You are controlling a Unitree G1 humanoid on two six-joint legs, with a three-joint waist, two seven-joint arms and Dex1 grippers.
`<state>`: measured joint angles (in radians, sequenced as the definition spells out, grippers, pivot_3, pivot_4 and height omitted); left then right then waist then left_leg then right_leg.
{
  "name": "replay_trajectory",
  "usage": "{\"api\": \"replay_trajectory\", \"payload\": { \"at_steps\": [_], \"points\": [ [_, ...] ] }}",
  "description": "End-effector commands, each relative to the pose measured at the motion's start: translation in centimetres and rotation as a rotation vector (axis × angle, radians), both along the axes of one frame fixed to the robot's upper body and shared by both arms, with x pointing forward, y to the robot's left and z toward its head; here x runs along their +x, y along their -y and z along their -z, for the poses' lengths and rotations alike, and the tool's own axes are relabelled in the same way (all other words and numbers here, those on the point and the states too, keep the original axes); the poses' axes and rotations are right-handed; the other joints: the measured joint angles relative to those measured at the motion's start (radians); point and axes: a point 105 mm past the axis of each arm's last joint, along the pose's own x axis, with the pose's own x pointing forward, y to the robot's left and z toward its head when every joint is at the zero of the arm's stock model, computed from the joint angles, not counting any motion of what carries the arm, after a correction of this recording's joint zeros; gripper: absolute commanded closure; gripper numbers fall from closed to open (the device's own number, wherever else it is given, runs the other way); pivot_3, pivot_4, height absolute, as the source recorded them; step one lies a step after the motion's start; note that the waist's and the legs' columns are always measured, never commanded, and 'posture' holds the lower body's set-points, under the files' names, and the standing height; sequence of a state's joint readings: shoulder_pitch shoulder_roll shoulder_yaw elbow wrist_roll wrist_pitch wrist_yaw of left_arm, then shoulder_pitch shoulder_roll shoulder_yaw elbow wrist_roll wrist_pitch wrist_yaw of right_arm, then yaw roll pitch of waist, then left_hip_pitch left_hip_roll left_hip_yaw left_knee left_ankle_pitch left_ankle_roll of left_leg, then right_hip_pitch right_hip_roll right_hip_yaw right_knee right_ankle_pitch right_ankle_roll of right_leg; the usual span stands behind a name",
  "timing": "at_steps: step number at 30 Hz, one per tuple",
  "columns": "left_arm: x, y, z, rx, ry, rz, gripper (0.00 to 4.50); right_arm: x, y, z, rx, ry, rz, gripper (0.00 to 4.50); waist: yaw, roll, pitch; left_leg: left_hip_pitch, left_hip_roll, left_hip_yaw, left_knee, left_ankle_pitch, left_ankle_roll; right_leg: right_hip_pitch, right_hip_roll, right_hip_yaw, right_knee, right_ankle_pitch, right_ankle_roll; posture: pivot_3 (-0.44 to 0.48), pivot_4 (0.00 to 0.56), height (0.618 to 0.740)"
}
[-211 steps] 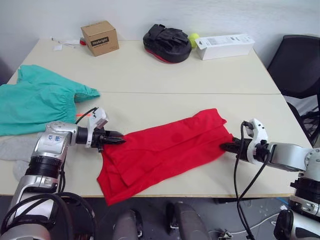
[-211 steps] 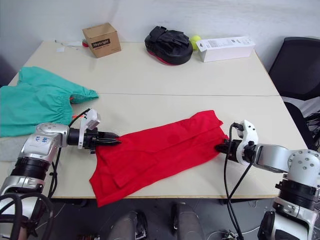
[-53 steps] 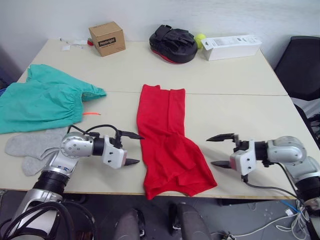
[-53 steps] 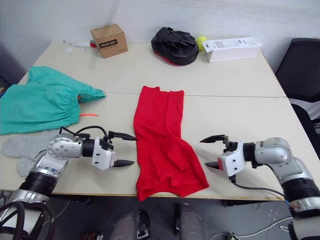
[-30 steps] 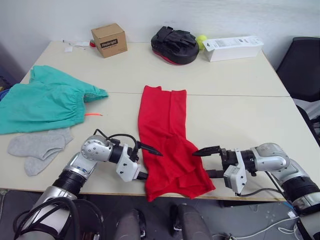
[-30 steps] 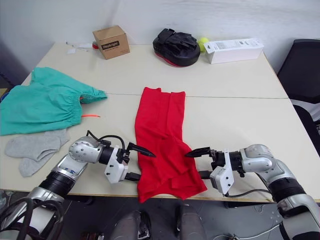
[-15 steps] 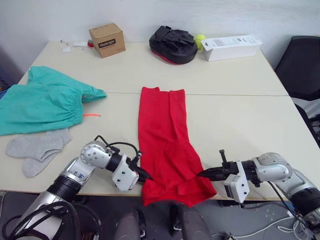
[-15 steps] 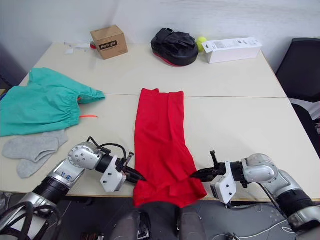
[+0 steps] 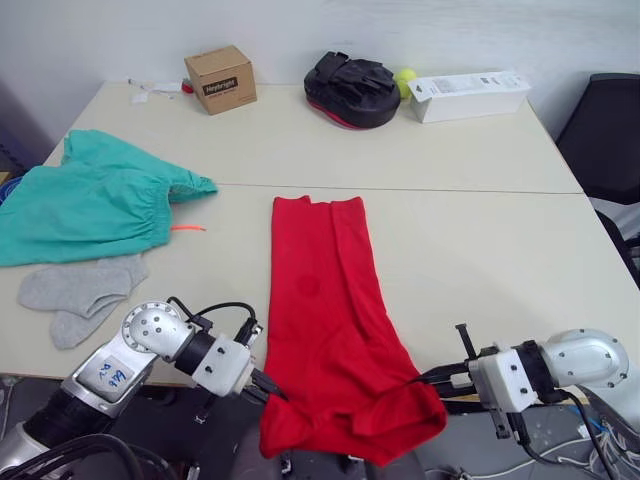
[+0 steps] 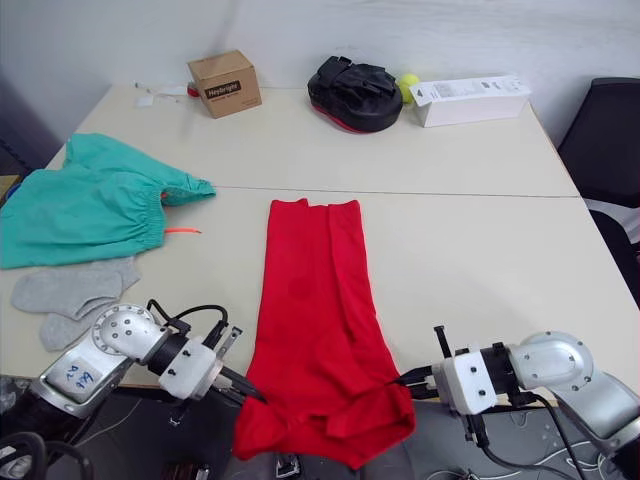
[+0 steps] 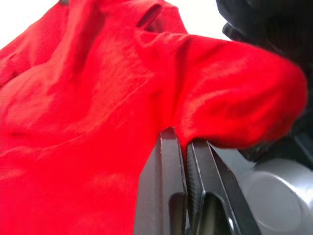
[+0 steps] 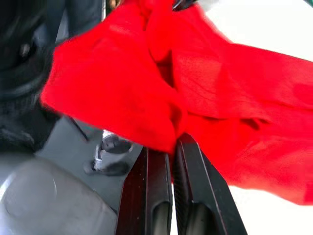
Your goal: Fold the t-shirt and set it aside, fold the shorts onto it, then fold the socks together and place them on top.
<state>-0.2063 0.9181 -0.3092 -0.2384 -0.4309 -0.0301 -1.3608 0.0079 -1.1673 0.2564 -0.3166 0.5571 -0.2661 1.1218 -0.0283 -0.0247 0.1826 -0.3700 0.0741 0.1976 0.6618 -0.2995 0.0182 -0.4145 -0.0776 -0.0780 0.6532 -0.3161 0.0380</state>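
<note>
Currently you have: t-shirt (image 9: pixel 335 330), a long strip on the table (image 9: pixel 480 240), near end hanging past the edge; left tool (image 9: pixel 268 388) and right tool (image 9: pixel 428 378) each pinching a near corner; shorts (image 9: pixel 85 205) and socks (image 9: pixel 80 295) lying far left.

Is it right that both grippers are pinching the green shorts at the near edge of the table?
Not quite. The left gripper and right gripper are pinching the red t-shirt, not the shorts. The left eye view shows the teal-green shorts lying untouched at the table's left side. Both wrist views show the fingers shut on red cloth.
</note>
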Motion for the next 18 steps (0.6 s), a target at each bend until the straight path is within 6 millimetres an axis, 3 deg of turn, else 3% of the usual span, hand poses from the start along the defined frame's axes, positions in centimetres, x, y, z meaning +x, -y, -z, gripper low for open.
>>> {"api": "replay_trajectory", "payload": {
  "at_steps": [1,5,8,11,14,18],
  "points": [
    [1.9,-0.5,-2.6,-0.082,-0.071,-0.151,4.46,2.8,-1.2,-3.6,0.136,-0.056,0.127,4.50,-0.004,-0.002,0.001,0.000,0.000,0.000,0.000,0.000,0.000,0.000,0.000,0.000,0.000,0.000,0.000,0.000,0.150,0.740],
    [5.0,-1.9,-4.6,-0.171,-0.231,-0.363,4.46,7.2,-2.0,-5.8,0.202,-0.109,0.239,4.50,-0.004,-0.002,0.002,-0.001,0.001,0.000,0.000,0.001,-0.001,-0.002,0.001,0.000,0.001,0.000,0.000,0.000,0.150,0.740],
    [7.3,-2.3,-5.4,-0.239,-0.301,-0.488,4.46,10.2,-2.5,-6.2,0.222,-0.148,0.339,4.50,0.000,-0.002,0.002,-0.004,0.000,0.000,0.000,0.003,-0.005,-0.004,0.001,0.000,0.002,0.000,0.000,0.000,0.150,0.740],
    [10.9,-2.6,-6.0,-0.332,-0.387,-0.662,4.46,13.8,-3.2,-6.2,0.243,-0.179,0.482,4.50,0.001,-0.002,0.002,-0.007,0.000,0.000,0.001,0.002,-0.006,-0.007,0.000,-0.001,0.003,0.000,0.000,0.000,0.150,0.740],
    [13.5,-2.6,-5.6,-0.359,-0.412,-0.787,4.46,16.6,-3.5,-6.0,0.284,-0.221,0.605,4.50,0.001,-0.003,0.002,-0.020,-0.001,0.001,0.006,0.005,-0.004,-0.019,0.000,0.000,0.006,0.001,0.002,0.000,0.150,0.740],
    [16.0,-2.4,-5.7,-0.425,-0.408,-0.892,4.46,19.4,-3.2,-5.5,0.278,-0.189,0.733,4.50,-0.001,-0.003,0.002,-0.022,-0.002,0.004,0.006,0.005,-0.004,-0.023,0.001,0.001,0.007,0.001,0.003,0.000,0.150,0.740]
  ]
}}
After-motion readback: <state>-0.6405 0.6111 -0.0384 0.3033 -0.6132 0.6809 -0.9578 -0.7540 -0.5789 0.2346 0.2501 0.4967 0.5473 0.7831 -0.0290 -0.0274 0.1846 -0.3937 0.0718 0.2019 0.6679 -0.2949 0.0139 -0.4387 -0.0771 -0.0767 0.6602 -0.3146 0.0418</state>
